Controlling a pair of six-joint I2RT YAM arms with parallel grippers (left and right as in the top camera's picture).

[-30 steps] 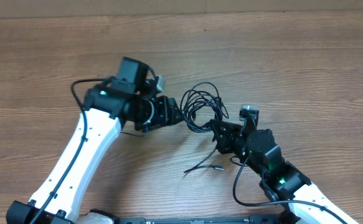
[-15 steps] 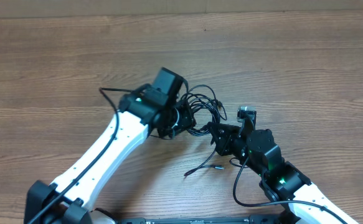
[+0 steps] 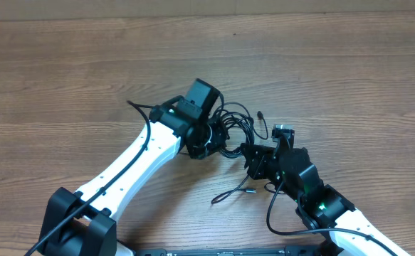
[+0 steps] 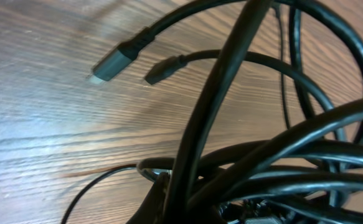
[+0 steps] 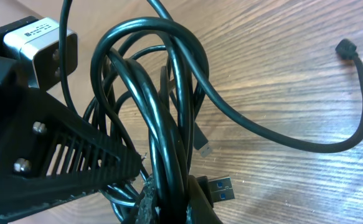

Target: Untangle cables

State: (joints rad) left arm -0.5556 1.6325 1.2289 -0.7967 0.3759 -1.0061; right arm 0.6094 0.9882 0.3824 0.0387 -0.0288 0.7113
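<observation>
The cables (image 3: pixel 237 122) are a knot of thin black cords held up above the wooden table between my two arms. My left gripper (image 3: pixel 212 136) is shut on the bundle's left side; in the left wrist view strands (image 4: pixel 231 106) rise from its closed jaws (image 4: pixel 187 208), with two plug ends (image 4: pixel 111 62) hanging above the wood beyond. From the lower right, my right gripper (image 3: pixel 248 153) is shut on the same bundle; the right wrist view has several strands (image 5: pixel 169 106) pinched at my right gripper (image 5: pixel 172 202), beside blue USB plugs (image 5: pixel 221 188).
One loose strand (image 3: pixel 230 192) trails on the table toward the near edge, below the right gripper. Another free end (image 3: pixel 262 114) sticks out right of the bundle, and also shows in the right wrist view as a curved tail (image 5: pixel 345 48). The left arm's finger (image 5: pixel 75 155) crowds the right gripper.
The left arm swung right into the bundle and its jaws went from open to shut on the cables. The right gripper kept its hold and place.
</observation>
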